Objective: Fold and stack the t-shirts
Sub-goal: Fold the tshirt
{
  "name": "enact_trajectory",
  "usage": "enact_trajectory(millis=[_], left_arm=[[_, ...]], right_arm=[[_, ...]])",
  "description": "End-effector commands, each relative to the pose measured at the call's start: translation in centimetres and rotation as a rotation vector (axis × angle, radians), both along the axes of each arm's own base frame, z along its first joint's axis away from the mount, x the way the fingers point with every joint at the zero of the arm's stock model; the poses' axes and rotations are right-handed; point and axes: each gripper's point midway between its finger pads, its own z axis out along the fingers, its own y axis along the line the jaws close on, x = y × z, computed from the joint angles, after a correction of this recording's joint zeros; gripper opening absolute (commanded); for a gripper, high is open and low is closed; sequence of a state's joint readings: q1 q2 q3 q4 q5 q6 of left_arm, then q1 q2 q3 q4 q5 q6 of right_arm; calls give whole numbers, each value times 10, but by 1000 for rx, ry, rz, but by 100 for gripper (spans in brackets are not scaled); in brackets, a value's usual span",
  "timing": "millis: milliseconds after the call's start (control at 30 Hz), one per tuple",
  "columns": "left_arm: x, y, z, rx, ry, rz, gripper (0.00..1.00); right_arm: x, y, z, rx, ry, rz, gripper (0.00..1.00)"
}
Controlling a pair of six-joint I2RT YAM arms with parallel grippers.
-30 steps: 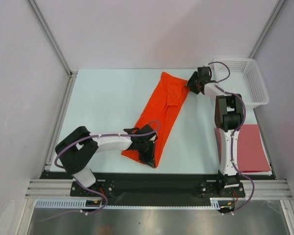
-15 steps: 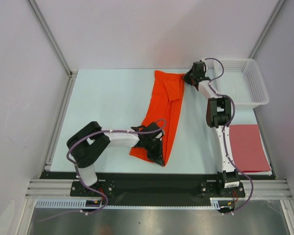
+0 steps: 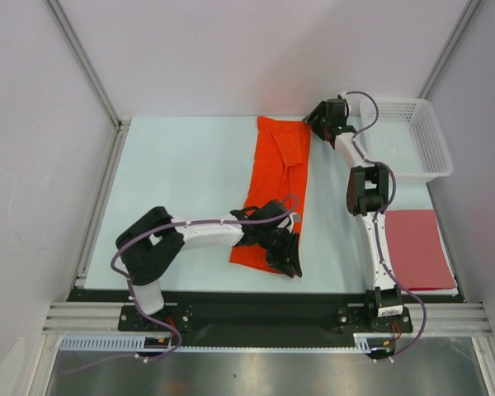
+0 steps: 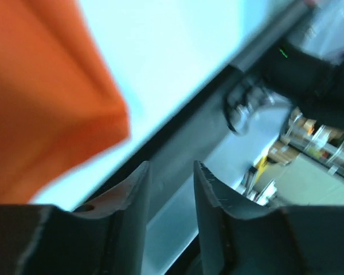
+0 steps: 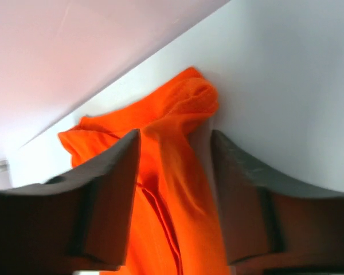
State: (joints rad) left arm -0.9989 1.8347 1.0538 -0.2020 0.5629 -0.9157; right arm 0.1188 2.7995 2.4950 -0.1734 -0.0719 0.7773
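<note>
The left gripper (image 4: 171, 169), jaws narrowly parted and empty, sits at the near end of the bright orange cloth t-shirt (image 3: 276, 177); the right gripper (image 5: 175, 137) stands open over its far corner. The shirt has swung from diagonal to straight on the pale tabletop (image 3: 181, 173), likely squared for folding.

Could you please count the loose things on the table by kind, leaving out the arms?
T-shirts: 2 (orange t-shirt, brick-red t-shirt)
Baskets: 1 (white basket)
Total: 3
</note>
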Motion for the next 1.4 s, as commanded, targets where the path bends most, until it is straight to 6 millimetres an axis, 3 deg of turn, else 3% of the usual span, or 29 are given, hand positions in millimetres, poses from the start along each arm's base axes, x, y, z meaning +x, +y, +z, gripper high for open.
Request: enact_trajectory(millis=[0, 33, 67, 133, 200, 233, 267, 300, 333, 367, 400, 433, 467, 500, 533, 567, 600, 633, 667, 700, 767, 800, 867, 933, 1000, 1033, 1367], left_arm=[[-2, -1, 78, -174, -145, -156, 41], [-4, 8, 95, -189, -169, -171, 42], [-1, 14, 102, -202, -222, -197, 42], [20, 36, 119, -147, -342, -133, 44], [37, 56, 120, -91, -426, -85, 45], [55, 74, 107, -23, -460, -18, 45], [61, 86, 108, -13, -480, 18, 45], [66, 96, 101, 10, -478, 48, 45], [76, 116, 84, 67, -466, 106, 45], [81, 127, 81, 81, -484, 128, 45], [90, 146, 67, 131, -472, 176, 45], [94, 157, 61, 156, -471, 201, 45], [100, 167, 55, 180, -485, 218, 45], [104, 176, 52, 194, -492, 239, 45], [110, 189, 43, 224, -482, 270, 45], [113, 196, 34, 247, -485, 273, 45], [117, 200, 31, 256, -479, 284, 45], [120, 208, 25, 269, -465, 302, 45], [120, 207, 21, 263, -444, 296, 45], [121, 207, 19, 254, -431, 295, 45], [121, 206, 10, 253, -404, 286, 45], [121, 203, 8, 240, -396, 278, 45], [118, 201, -3, 242, -356, 267, 45], [113, 195, -12, 216, -314, 251, 44], [113, 193, -18, 211, -302, 248, 44], [111, 194, -22, 218, -289, 253, 44], [95, 192, -50, 235, -166, 225, 39]], right_arm=[[-25, -30, 34, -177, 76, 4, 68], [-30, -35, 41, -195, 87, 9, 70], [-36, -43, 72, -212, 64, 8, 71], [-59, -59, 73, -272, 154, 1, 76], [-85, -69, 102, -294, 192, 0, 79], [-101, -67, 101, -304, 231, 17, 79], [-114, -64, 105, -298, 255, 41, 80], [-135, -61, 136, -296, 243, 54, 81], [-161, -58, 116, -298, 325, 73, 81], [-180, -48, 114, -270, 355, 113, 81], [-198, -35, 153, -255, 275, 143, 81], [-217, -29, 146, -249, 298, 168, 81], [-250, -21, 119, -232, 375, 212, 81], [-266, -11, 114, -217, 375, 246, 81], [-287, 2, 133, -199, 330, 285, 80], [-319, 14, 101, -154, 400, 346, 80], [-337, 22, 96, -128, 410, 384, 79], [-358, 34, 106, -105, 382, 431, 79], [-380, 42, 97, -64, 411, 475, 78], [-409, 41, 72, -46, 473, 491, 77], [-439, 54, 74, 36, 444, 539, 73], [-466, 54, 51, 67, 497, 562, 71], [-482, 60, 59, 103, 436, 603, 68], [-503, 56, 44, 119, 464, 603, 67], [-508, 61, 45, 157, 424, 622, 64], [-517, 62, 35, 187, 452, 619, 63], [-540, 76, 5, 245, 561, 685, 56]])
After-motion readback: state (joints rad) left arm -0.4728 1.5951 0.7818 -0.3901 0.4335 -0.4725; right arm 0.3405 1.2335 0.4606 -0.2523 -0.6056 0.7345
